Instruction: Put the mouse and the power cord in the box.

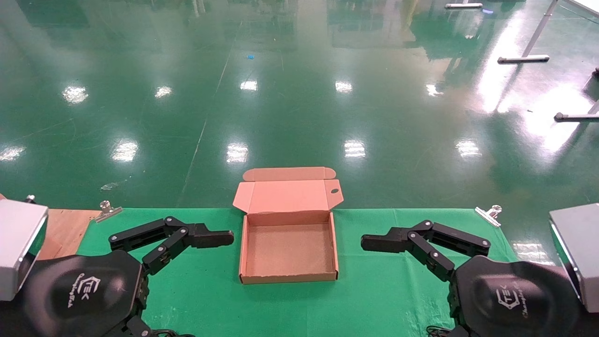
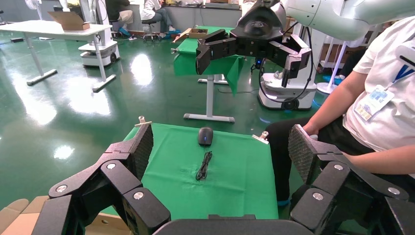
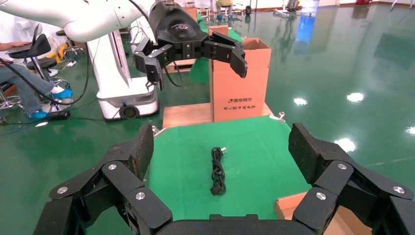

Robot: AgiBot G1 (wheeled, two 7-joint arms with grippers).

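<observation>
The brown cardboard box (image 1: 289,276) lies open in the middle of the green cloth, its lid folded back and nothing inside. My left gripper (image 1: 224,238) hovers open just left of it, and my right gripper (image 1: 367,242) open just right, both pointing at the box. The left wrist view shows the black mouse (image 2: 205,136) on the cloth beyond the open left gripper (image 2: 220,141), with a thin black cable (image 2: 203,165) beside it. In the right wrist view, the bundled black power cord (image 3: 217,170) lies on the cloth beyond the open right gripper (image 3: 221,138). The mouse doesn't show in the head view, but a bit of the cord does.
Metal clips (image 1: 489,214) (image 1: 106,209) pin the cloth at the table's far corners. A wooden board (image 1: 65,229) and a tall cardboard carton (image 3: 240,78) stand off the table's left end. A seated person (image 2: 372,117) is at its right end.
</observation>
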